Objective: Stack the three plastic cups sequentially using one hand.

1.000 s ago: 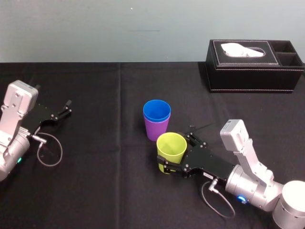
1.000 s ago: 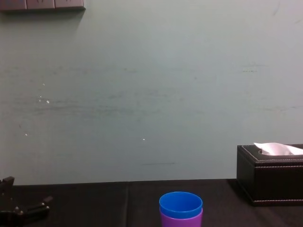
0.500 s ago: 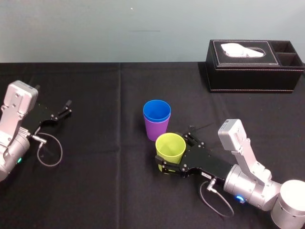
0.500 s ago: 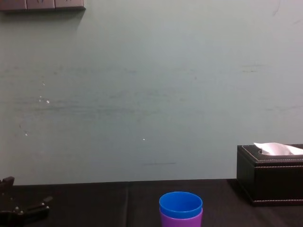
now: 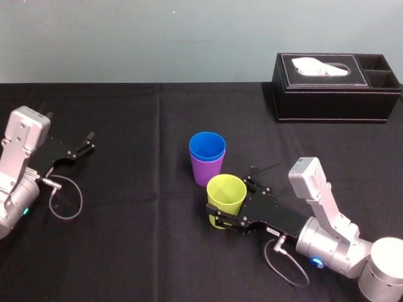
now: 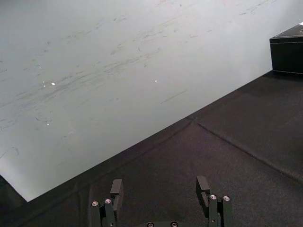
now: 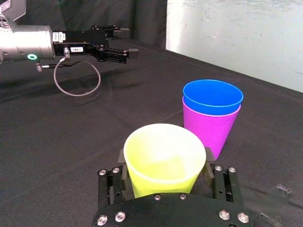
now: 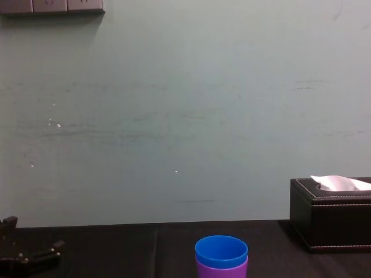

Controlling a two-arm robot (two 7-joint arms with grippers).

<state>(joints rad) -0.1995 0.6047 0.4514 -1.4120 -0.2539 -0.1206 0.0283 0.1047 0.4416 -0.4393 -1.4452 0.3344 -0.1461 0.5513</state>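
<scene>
One cup is outside the stack: the small yellow-green tapered plastic cup (image 7: pixel 163 153), nearest the robot, upright with its mouth up. The black right gripper (image 5: pixel 232 202) has its short fingers closing on the cup's opposite sides, low on the wall, so the rim stands free above them. Whether the cup's base touches the black tablecloth (image 5: pixel 126 245) or hangs just above it, I cannot tell.

Just beyond it, and slightly toward the robot's left, stands the stack of two: the blue tapered plastic cup (image 5: pixel 207 146) is nested inside the purple tapered plastic cup (image 5: pixel 206 174), both upright, and most of the purple cup shows below the blue one. The yellow-green cup sits near this pair but apart from it. Since both axes are vertical and roughly parallel, no tilt correction looks necessary. The coming move probably depends on this offset: the yellow-green cup has to rise clear of the blue rim, travel forward and a little left until it is centred over the blue mouth, then come straight down.

Farther off on the left side, the black left gripper (image 5: pixel 90 142) is parked above the cloth, well apart from the cups, its fingers spread and empty, so the right arm is much the nearer. At the far right edge sits the black stitched tissue box (image 5: pixel 334 94), out of the path.
</scene>
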